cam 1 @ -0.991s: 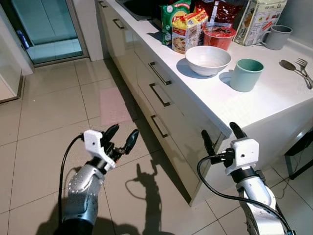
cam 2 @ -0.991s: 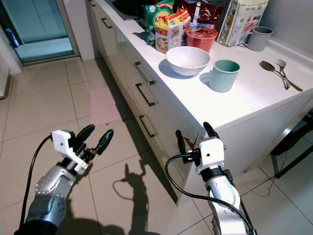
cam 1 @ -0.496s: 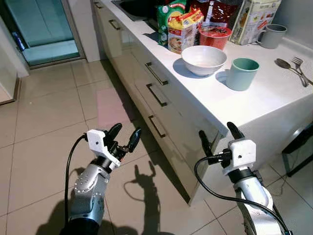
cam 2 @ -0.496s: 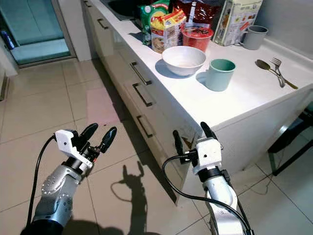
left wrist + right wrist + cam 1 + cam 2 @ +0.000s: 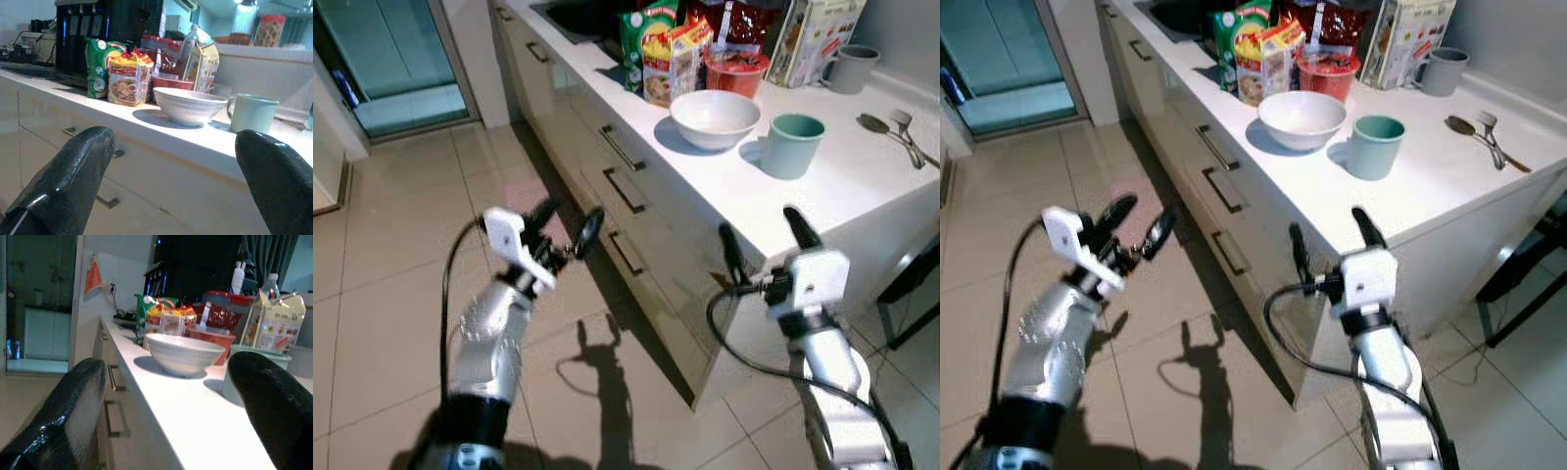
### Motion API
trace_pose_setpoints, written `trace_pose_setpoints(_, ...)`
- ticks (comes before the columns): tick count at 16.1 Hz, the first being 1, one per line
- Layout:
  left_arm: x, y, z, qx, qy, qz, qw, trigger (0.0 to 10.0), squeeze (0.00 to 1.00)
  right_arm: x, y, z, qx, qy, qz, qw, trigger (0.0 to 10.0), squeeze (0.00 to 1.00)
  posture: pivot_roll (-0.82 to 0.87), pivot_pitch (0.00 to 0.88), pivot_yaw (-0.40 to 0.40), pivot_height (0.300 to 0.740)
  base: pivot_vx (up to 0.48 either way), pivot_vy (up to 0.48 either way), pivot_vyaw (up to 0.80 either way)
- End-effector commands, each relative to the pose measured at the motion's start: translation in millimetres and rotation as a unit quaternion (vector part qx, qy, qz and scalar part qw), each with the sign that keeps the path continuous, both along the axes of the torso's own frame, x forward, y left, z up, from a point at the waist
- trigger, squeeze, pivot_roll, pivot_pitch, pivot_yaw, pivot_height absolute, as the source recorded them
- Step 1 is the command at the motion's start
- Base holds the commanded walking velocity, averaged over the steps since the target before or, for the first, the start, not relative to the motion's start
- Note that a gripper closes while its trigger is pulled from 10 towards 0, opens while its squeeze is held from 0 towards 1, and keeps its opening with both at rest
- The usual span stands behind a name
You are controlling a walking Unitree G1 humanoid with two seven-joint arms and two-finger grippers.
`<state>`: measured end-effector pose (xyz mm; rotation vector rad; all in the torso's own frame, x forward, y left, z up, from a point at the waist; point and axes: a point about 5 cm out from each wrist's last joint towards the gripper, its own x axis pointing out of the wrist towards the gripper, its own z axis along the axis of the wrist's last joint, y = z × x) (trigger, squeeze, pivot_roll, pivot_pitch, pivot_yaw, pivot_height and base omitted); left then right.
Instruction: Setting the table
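With the round white ceramic bowl [image 5: 716,118] and pale green mug [image 5: 790,146] on the white countertop [image 5: 822,196] at upper right, both empty, wide-spread grippers, left [image 5: 566,232] and right [image 5: 764,245], should probably stay above the counter edge before reaching.

Both arms were raised over the last second. The left gripper [image 5: 566,227], fingers apart, was brought up from above the floor tiles to just above the height of the countertop and closer to the cabinet front. The right gripper [image 5: 762,245], also open, was lifted until its fingertips [image 5: 795,221] were just above the counter [image 5: 832,186] edge. The view was blurred slightly by motion, and the counter was seen from about the same distance.
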<state>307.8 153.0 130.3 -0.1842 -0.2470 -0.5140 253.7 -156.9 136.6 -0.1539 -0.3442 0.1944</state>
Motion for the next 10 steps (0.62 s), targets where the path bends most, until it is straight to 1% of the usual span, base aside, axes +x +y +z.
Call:
trace_pose_setpoints(1, -1.6, -0.6, -6.0, 0.013, 0.015, -0.007, 1.0, 10.0, 0.0, 0.8, -2.3, -6.5, 0.002, 0.018, -0.003, 1.0, 10.0, 0.0, -0.06, 0.0, 0.066, 0.74, 0.0, 0.0, 0.0)
trace_pose_setpoints(2, -2.9, 0.0, -9.2, 0.019, 0.022, -0.009, 1.0, 10.0, 0.0, -0.6, -1.3, -9.9, 0.0, 0.025, 0.0, 1.0, 10.0, 0.0, -0.06, 0.0, 0.064, 0.74, 0.0, 0.0, 0.0)
trace_pose_setpoints(3, -6.6, 2.1, -12.9, 0.039, 0.031, -0.014, 0.999, 10.0, 0.0, -4.4, -1.5, -15.5, 0.003, 0.043, -0.002, 0.999, 10.0, 0.0, -0.05, 0.0, 0.065, 0.74, 0.0, 0.0, 0.0)
trace_pose_setpoints(4, -7.1, 2.7, -14.2, 0.042, 0.04, -0.018, 0.998, 10.0, 0.0, -5.1, -2.5, -17.5, 0.004, 0.049, -0.004, 0.999, 10.0, 0.0, -0.05, 0.0, 0.065, 0.74, 0.0, 0.0, 0.0)
trace_pose_setpoints(6, -9.2, 8.6, -18.8, 0.077, 0.079, -0.036, 0.993, 10.0, 0.0, -6.2, -3.8, -23.3, 0.003, 0.062, -0.008, 0.998, 10.0, 0.0, -0.05, 0.0, 0.074, 0.74, 0.0, 0.0, 0.0)
trace_pose_setpoints(7, -8.9, 14.1, -18.2, 0.082, 0.082, -0.043, 0.992, 10.0, 0.0, -6.6, -5.2, -25.5, 0.005, 0.069, -0.01, 0.998, 10.0, 0.0, -0.05, 0.0, 0.081, 0.74, 0.0, 0.0, 0.0)
trace_pose_setpoints(8, -8.0, 22.5, -16.2, 0.096, 0.078, -0.046, 0.991, 10.0, 0.0, -8.3, -9.5, -27.7, 0.006, 0.078, -0.015, 0.997, 10.0, 0.0, -0.05, 0.0, 0.086, 0.74, 0.0, 0.0, 0.0)
trace_pose_setpoints(10, -5.5, 33.1, -12.4, 0.119, 0.07, -0.042, 0.989, 10.0, 0.0, -14.6, -23.5, -38.4, -0.007, 0.111, -0.026, 0.994, 10.0, 0.0, -0.05, 0.0, 0.097, 0.74, 0.0, 0.0, 0.0)
